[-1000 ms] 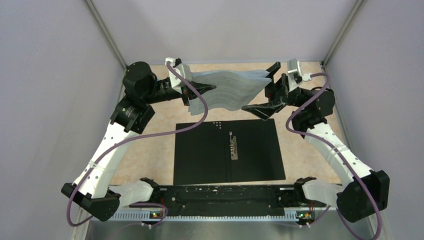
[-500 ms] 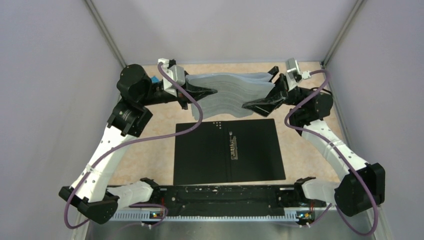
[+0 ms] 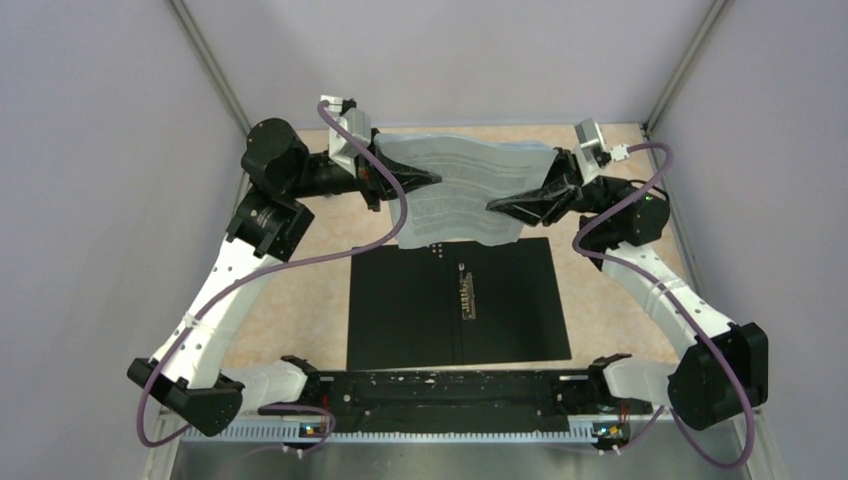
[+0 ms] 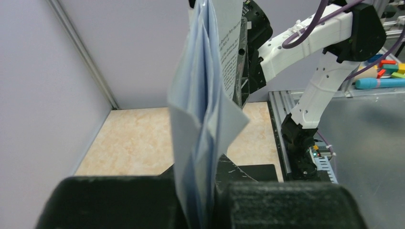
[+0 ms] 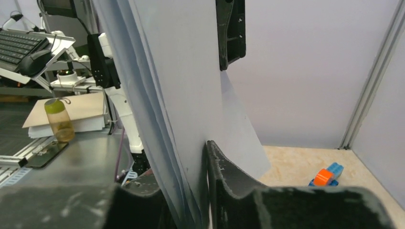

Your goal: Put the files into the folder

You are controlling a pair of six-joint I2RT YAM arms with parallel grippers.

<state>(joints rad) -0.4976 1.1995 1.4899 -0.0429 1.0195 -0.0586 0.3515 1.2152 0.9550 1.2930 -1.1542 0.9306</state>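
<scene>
Above the folder [image 3: 500, 300], the clamped files [image 3: 465, 195] show unreadable print.

The beige marbled worktop [image 3: 310, 320] carries the folder [image 3: 457, 302], lying open and flat, black inside up. A blue-and-orange toy block [image 5: 327, 175] sits well apart from the folder.

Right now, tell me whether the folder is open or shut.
Open: the folder lies spread flat, black inside up, metal spine clip exposed. The paper sheets hang above, not inside.
</scene>
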